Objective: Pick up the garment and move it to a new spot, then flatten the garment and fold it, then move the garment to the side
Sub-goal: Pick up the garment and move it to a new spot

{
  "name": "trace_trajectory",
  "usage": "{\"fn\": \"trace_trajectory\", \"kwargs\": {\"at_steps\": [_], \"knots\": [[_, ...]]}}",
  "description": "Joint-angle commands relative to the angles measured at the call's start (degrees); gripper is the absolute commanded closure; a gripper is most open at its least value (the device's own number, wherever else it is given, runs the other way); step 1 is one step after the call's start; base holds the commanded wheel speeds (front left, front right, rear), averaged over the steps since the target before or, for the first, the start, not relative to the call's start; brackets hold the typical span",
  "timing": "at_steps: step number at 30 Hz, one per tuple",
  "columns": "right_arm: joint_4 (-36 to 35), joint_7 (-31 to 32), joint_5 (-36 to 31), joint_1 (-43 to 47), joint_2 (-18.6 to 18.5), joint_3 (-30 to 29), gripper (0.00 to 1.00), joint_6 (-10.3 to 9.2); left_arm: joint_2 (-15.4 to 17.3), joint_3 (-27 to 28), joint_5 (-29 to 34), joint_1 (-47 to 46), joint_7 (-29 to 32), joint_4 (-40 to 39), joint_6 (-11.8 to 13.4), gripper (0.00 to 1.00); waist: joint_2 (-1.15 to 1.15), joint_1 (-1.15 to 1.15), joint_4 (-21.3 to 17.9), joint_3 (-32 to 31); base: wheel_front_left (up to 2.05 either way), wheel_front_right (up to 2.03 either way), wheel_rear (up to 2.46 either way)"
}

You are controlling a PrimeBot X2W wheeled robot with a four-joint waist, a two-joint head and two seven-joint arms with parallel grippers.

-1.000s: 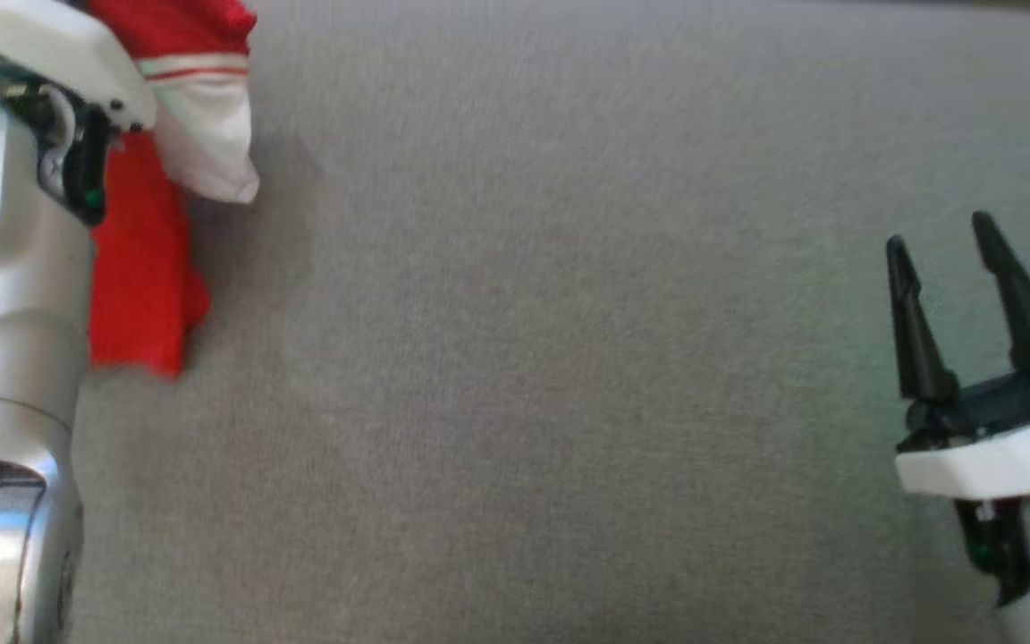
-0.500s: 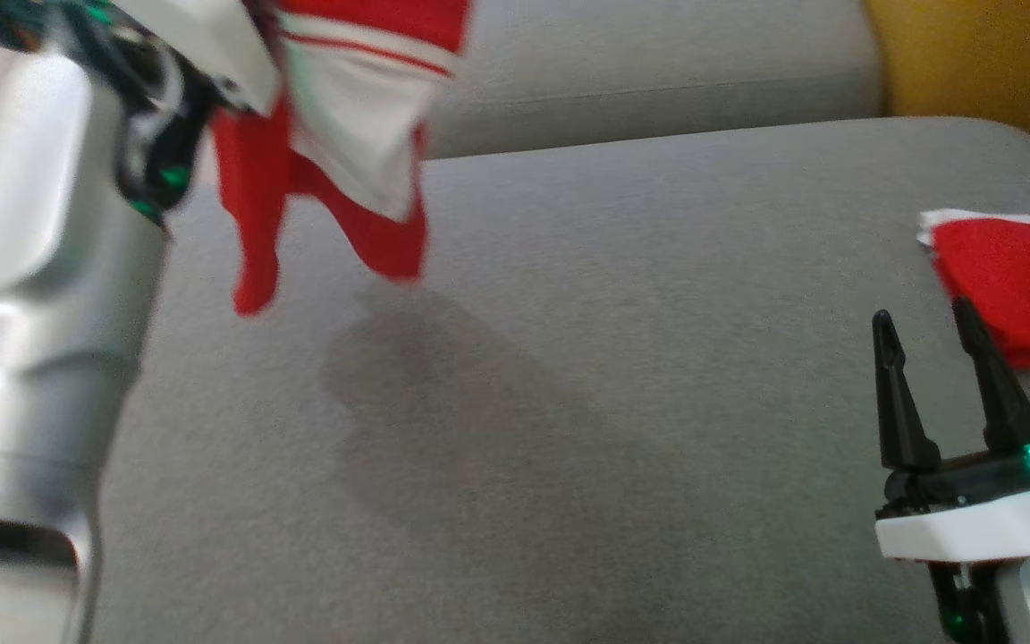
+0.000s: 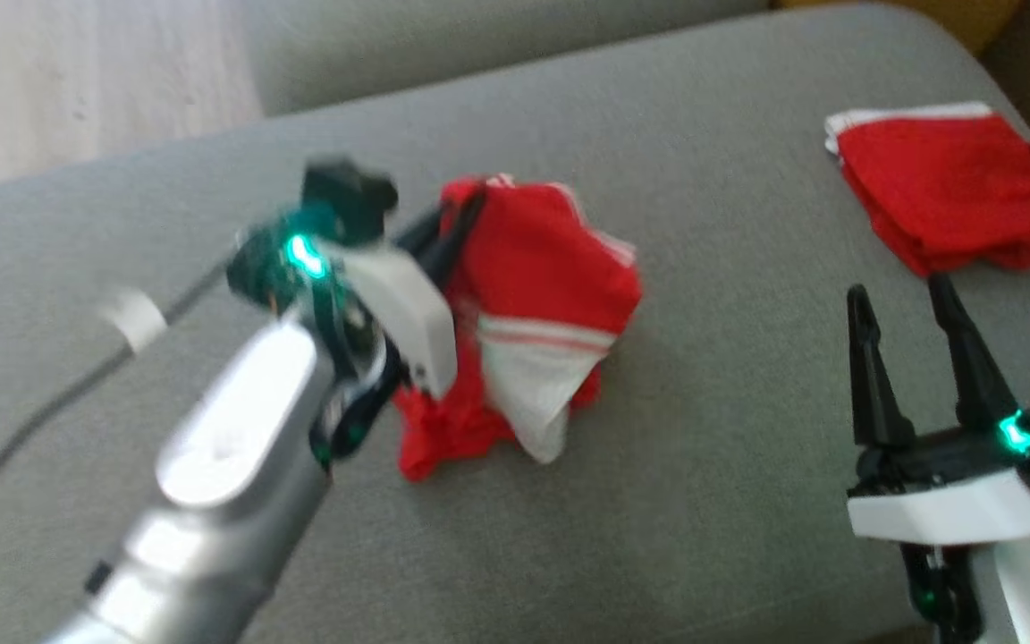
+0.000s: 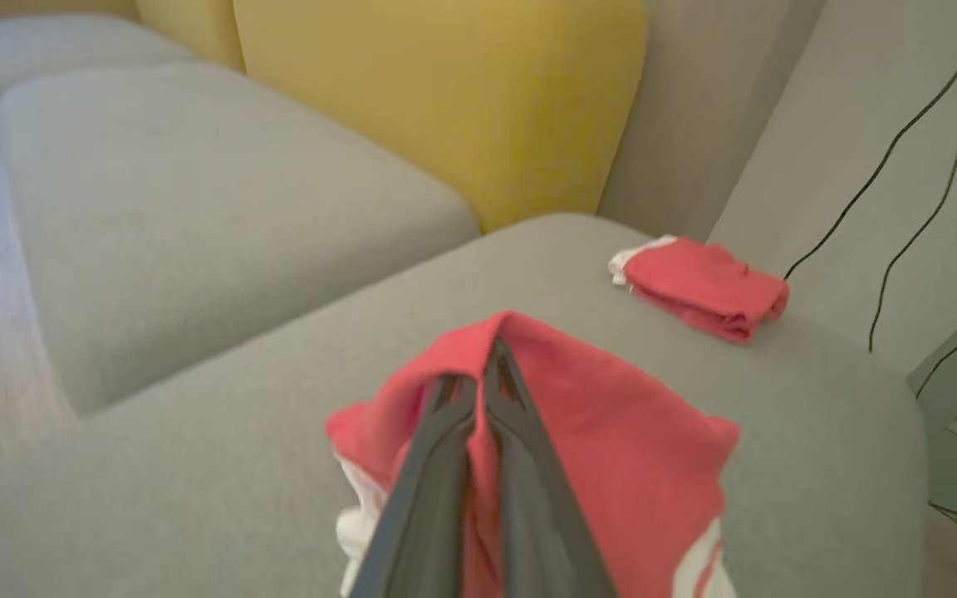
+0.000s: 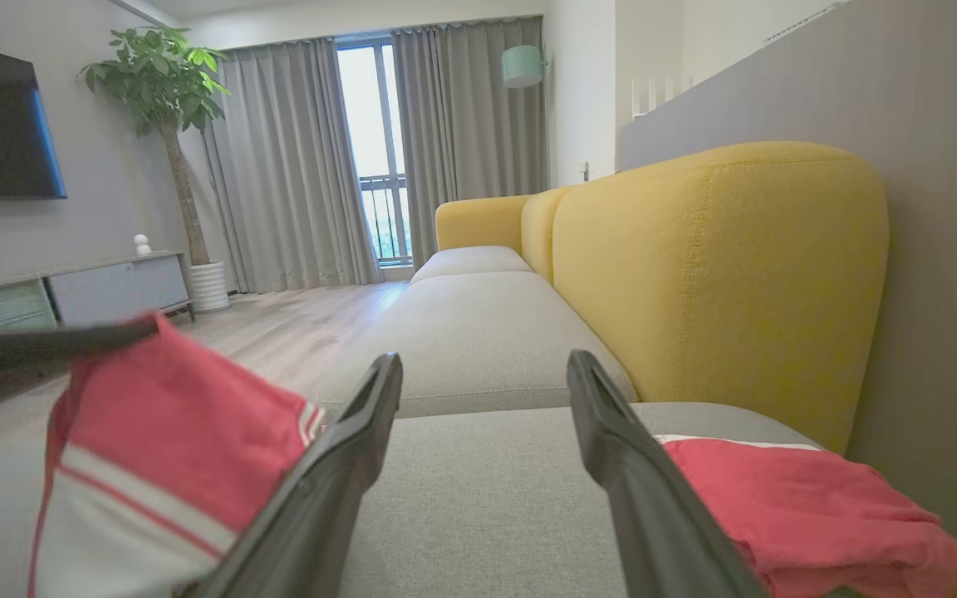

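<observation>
The left gripper [image 3: 468,204] has its two dark fingers closed tight on the top edge of the red fabric garment with a white striped band [image 3: 542,268]. The garment hangs in a bunch over the middle of the grey fabric sofa cushion [image 3: 730,501] — whether its lower end touches the cushion, I cannot tell. The right gripper [image 3: 898,293] stands wide and empty, near a folded red cloth [image 3: 953,192] lying on the same cushion. I judge the step is the move to a new spot; next the garment should be lowered and let go, then spread flat by its edges
</observation>
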Motion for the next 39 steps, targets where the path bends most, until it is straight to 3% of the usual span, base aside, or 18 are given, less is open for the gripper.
{"fn": "trace_trajectory", "kwargs": {"at_steps": [1, 4, 5, 6, 7, 13, 17, 22, 25, 33, 39], "knots": [[-2.11, -0.52, 0.23, -2.78, -0.14, 1.37, 0.0, 0.42, 1.18, 1.05, 1.11, -0.06, -1.86, -0.67, 0.69, 1.0, 0.0, -0.01, -3.19, 4.17, 0.0, 0.0, 0.0], [-1.71, -0.52, -0.06, -3.06, 0.75, 2.07, 0.0, 0.42, 0.0, 0.18, 2.44, 5.28, -7.34, 3.13, 2.89, 1.0, 0.0, -0.01, -3.99, 5.53, 0.0, 0.0, 0.0], [-1.56, -0.52, -0.17, -2.98, 0.91, 2.18, 0.0, 0.42, -0.48, 0.27, 2.61, 6.29, -8.94, 4.14, 3.55, 0.89, 0.0, -0.01, -3.88, 5.51, 0.0, 0.0, 0.0], [-1.33, -0.52, -0.25, -2.8, 1.05, 2.25, 0.0, 0.42, -0.95, 0.15, 2.92, 7.14, -10.39, 5.21, 4.09, 0.3, 0.0, -0.01, -3.59, 5.32, 0.0, 0.0, 0.0], [-1.07, -0.52, -0.31, -2.54, 1.17, 2.29, 0.0, 0.42, -1.29, -0.2, 3.67, 7.74, -11.89, 6.26, 4.66, 0.0, 0.0, -0.01, -3.13, 4.91, 0.0, 0.0, 0.0], [0.69, -0.52, -0.1, 0.19, 1.35, 2.53, 0.0, 0.42, -4.34, 0.33, 5.37, 11.79, -23.27, 9.55, 8.48, 0.0, 0.0, -0.01, 1.14, -0.38, 0.0, 0.0, 0.0], [1.91, -0.52, 0.46, 2.9, 1.39, 2.36, 0.0, 0.42, -4.73, 1.3, 7.31, 15.71, -31.2, 9.2, 12.44, 0.0, 0.0, -0.01, 5.07, -5.37, 0.0, 0.0, 0.0], [2.93, -0.52, 1.09, 5.7, 2.11, 1.42, 0.0, 0.42, -3.12, 4.83, 9.26, 22.28, -33.67, 3.4, 16.47, 0.0, 0.0, -0.01, 9.71, -9.29, 0.0, 0.0, 0.0], [3.43, -0.52, 1.1, 7.2, 2.87, 0.63, 0.0, 0.42, -1.94, 9.08, 11.99, 27.21, -33.75, -4.54, 18.14, 0.0, 0.0, -0.01, 12.21, -11.06, 0.0, 0.0, 0.0], [5.25, -0.52, -0.36, 9.59, 3.79, 0.24, 0.0, 0.42, -1.19, 17.16, 20.17, 41.48, -33.78, -17.83, 19.2, 0.0, 0.0, -0.01, 14.95, -13.9, 0.0, 0.0, 0.0], [6.26, -0.52, -2.02, 11.62, 4.15, -0.03, 0.0, 0.42, -3.45, 19.8, 24.03, 49.91, -33.78, -19.23, 17.91, 0.0, 0.0, -0.01, 15.98, -15.11, 0.0, 0.0, 0.0]]}}
